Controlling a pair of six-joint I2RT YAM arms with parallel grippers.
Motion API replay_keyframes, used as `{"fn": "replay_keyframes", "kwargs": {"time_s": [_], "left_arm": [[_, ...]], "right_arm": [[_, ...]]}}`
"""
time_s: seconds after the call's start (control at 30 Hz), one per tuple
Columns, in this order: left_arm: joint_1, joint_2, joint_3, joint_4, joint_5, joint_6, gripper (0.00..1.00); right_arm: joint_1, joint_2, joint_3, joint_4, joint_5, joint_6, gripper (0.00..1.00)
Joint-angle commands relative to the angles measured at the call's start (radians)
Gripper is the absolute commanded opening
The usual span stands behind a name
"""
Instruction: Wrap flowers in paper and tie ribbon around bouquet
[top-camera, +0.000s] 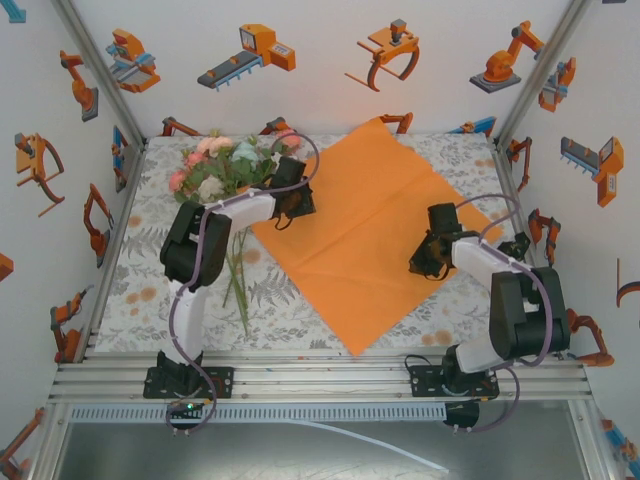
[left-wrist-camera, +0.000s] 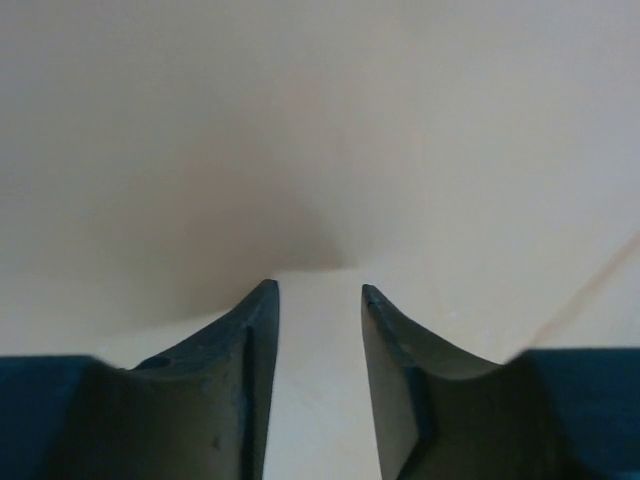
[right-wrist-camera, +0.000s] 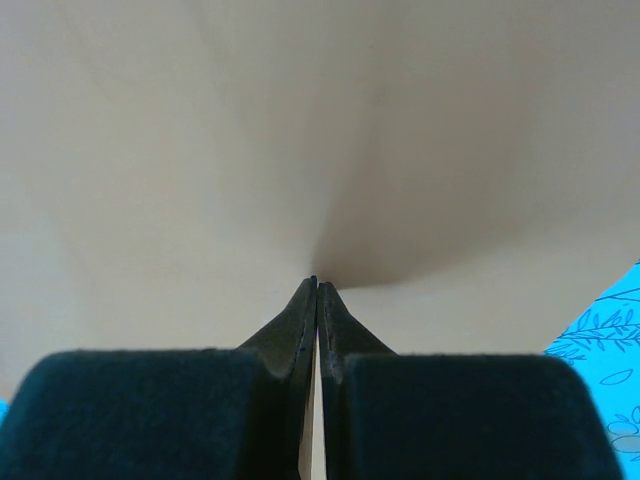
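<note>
Orange paper (top-camera: 375, 230) lies flat as a diamond across the middle of the grey leaf-printed tablecloth (top-camera: 300, 310), one corner pointing at the back wall and one at the arms' bases. The flowers (top-camera: 215, 165) lie off its left edge, heads toward the back-left corner and thin stems trailing toward the near side, passing under the left arm.

From above, the left arm reaches forward and bends inward, putting the left gripper (top-camera: 288, 212) at the paper's left edge, just beside the flower heads. The right arm folds back on itself, and the right gripper (top-camera: 425, 262) sits low over the paper's right part.

At the left wrist, the left gripper (left-wrist-camera: 318, 290) has its fingers (left-wrist-camera: 240, 380) spread, a pale, washed-out sheet showing between and beyond them. At the right wrist, the right gripper (right-wrist-camera: 317, 283) has its fingers (right-wrist-camera: 290, 330) pressed together, tips at the paper where a shadowed crease fans out. Whether a fold is caught between them cannot be told. Tablecloth print, tinted blue, shows at that view's lower right.
</note>
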Motion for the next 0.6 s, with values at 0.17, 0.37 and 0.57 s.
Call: {"fn": "replay_keyframes", "kwargs": {"time_s": [0.17,0.37,0.57], "left_arm": [[0.048,-0.336,-0.12,-0.033,-0.053,0.053,0.5],[0.165,-0.598,-0.331,-0.188,-0.266,0.1,0.47],[0.341,-0.676,-0.492,-0.201,-0.146,0.156,0.44]], "right_arm": [[-0.002,-0.181,0.125,-0.118,-0.036,-0.04,0.13],[0.053,-0.328,0.118,-0.112,-0.077,-0.068,0.22],[0.106,-0.398,0.068,0.017,-0.186,-0.13,0.34]]}}
